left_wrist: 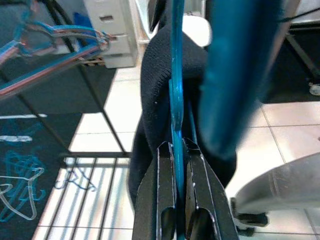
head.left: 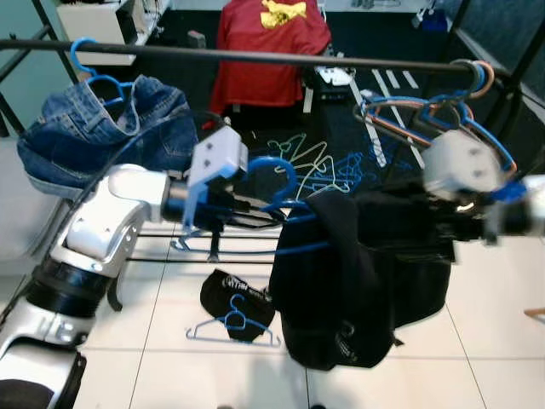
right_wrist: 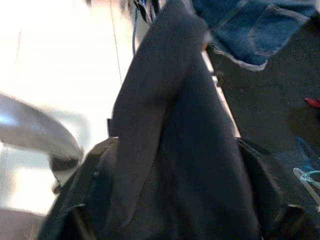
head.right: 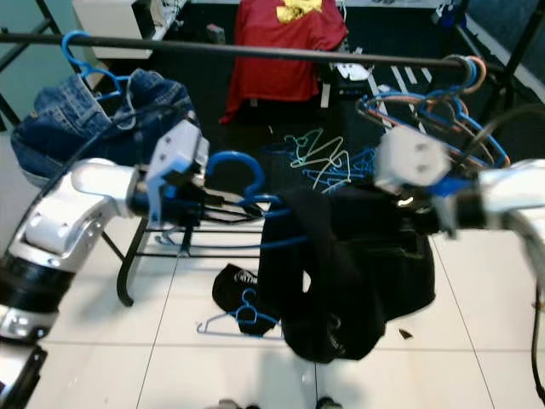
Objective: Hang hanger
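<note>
Denim jeans (head.left: 102, 128) hang at the rail's (head.left: 255, 57) nine o'clock end. The left end effector (left_wrist: 178, 150) pinches a blue hanger (head.left: 277, 183) carrying a black garment (head.left: 358, 273) below the rail. At three o'clock, the right end effector (head.left: 464, 221) seems buried in the cloth; its state cannot be told.

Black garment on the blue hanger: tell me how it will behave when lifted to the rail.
The black garment is probably floppy: it sags in deep folds below the blue hanger. It may slide, since it bunches to one side. The left claw pinches the thin hanger, which could flex under the cloth's weight.
</note>
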### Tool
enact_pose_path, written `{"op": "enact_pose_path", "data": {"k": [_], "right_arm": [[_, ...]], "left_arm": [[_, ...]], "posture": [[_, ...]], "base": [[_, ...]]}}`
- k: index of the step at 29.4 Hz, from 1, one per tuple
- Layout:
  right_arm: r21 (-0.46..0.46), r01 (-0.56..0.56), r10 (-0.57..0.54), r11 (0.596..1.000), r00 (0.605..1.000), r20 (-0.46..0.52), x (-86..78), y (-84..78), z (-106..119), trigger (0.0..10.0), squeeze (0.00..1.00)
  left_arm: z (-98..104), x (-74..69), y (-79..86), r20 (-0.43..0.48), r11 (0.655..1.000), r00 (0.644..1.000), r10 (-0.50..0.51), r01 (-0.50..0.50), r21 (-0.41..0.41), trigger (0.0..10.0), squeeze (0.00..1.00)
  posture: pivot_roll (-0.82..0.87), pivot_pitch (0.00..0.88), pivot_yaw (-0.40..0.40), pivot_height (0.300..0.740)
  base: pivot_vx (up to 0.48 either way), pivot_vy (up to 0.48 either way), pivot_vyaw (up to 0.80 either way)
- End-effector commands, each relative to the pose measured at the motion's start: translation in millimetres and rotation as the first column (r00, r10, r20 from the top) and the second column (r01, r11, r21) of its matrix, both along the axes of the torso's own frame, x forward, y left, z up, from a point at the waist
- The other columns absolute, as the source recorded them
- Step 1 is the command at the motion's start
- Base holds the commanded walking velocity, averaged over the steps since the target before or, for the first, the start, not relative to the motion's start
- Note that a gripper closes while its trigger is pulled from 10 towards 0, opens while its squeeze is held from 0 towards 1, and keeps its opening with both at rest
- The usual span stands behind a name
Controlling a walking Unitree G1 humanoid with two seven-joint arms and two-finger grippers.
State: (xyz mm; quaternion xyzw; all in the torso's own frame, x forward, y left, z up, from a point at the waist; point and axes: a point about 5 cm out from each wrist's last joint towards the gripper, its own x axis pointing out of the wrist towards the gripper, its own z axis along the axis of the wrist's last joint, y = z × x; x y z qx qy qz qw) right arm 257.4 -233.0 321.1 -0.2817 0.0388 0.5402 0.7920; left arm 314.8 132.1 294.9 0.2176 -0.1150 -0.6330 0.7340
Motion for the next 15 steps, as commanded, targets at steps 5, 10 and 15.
{"op": "enact_pose_path", "data": {"k": [5, 10, 15], "right_arm": [[0.057, 0.122, -0.12, 0.991, 0.992, -0.037, -15.2, -43.2, 9, 10.0, 1.0], [0.096, 0.184, -0.179, 0.978, 0.982, -0.058, -28.6, -61.2, 10, 10.0, 1.0], [0.151, 0.165, -0.155, 0.975, 0.985, -0.076, -38.2, -57.5, 4, 10.0, 0.62]], "left_arm": [[23, -4.1, 19.7, 0.052, 0.999, 0.999, -0.01, 0.011, -0.037, 0.0, 0.0], [27, -8.2, 24.2, 0.056, 0.998, 0.997, -0.049, 0.05, -0.022, 0.0, 0.0], [38, -13.4, 16.1, 0.081, 0.992, 0.989, -0.124, 0.127, -0.023, 0.0, 0.0]], "posture": [[-0.06, 0.147, -0.013, 0.74], [-0.07, 0.144, -0.008, 0.74], [-0.08, 0.144, -0.001, 0.74]], "base": [[0.0, 0.0, 0.0], [0.0, 0.0, 0.0], [0.0, 0.0, 0.0]]}}
